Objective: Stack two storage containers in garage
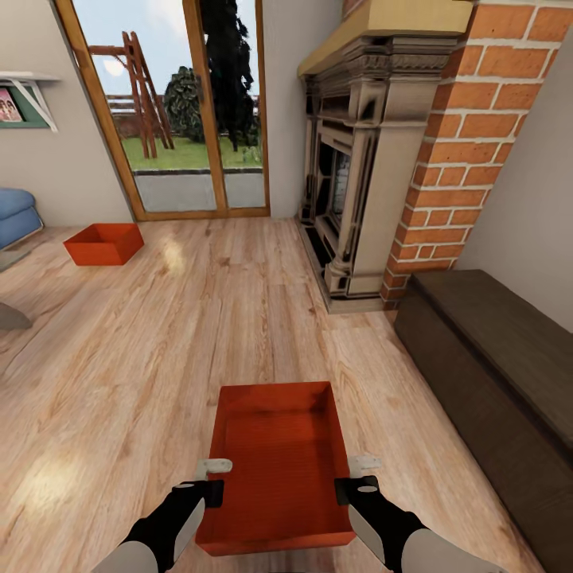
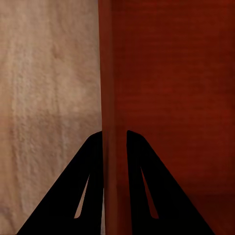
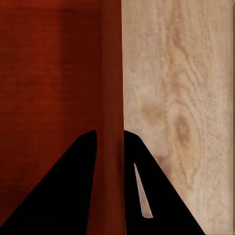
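Between the two black end effectors, directly ahead of the robot and on the near side of the brick fireplace [image 1: 374, 159], sits one orange-red storage container [image 1: 278, 469], open side up. The left end effector [image 1: 213, 477] straddles its left wall, and the left wrist view shows one finger [image 2: 81, 191] outside and the other inside, pressed onto that thin rim. The right end effector [image 1: 354, 476] does the same on the right wall, with a finger [image 3: 142, 191] on the outer face over the wood-plank floor [image 1: 159, 342] and its partner inside the bin. Both are thus pinching opposite long walls roughly midway along them. Whether the bin rests on the planks or is already clear of them cannot be told.

The bin looks like rigid moulded plastic: empty, so probably light, and stiff enough that a two-sided wall pinch should carry it level. The walls are smooth and thin, so slipping or tilting is the likely trouble if the arms drift apart or out of step. Holds at matching points on both walls suit it best.

The second storage container [image 1: 103, 243] lies on the planks well to the left of the fireplace, near the glass patio door [image 1: 179, 111] and just beside the blue sofa [image 1: 16, 215]. It is well apart from both end effectors.
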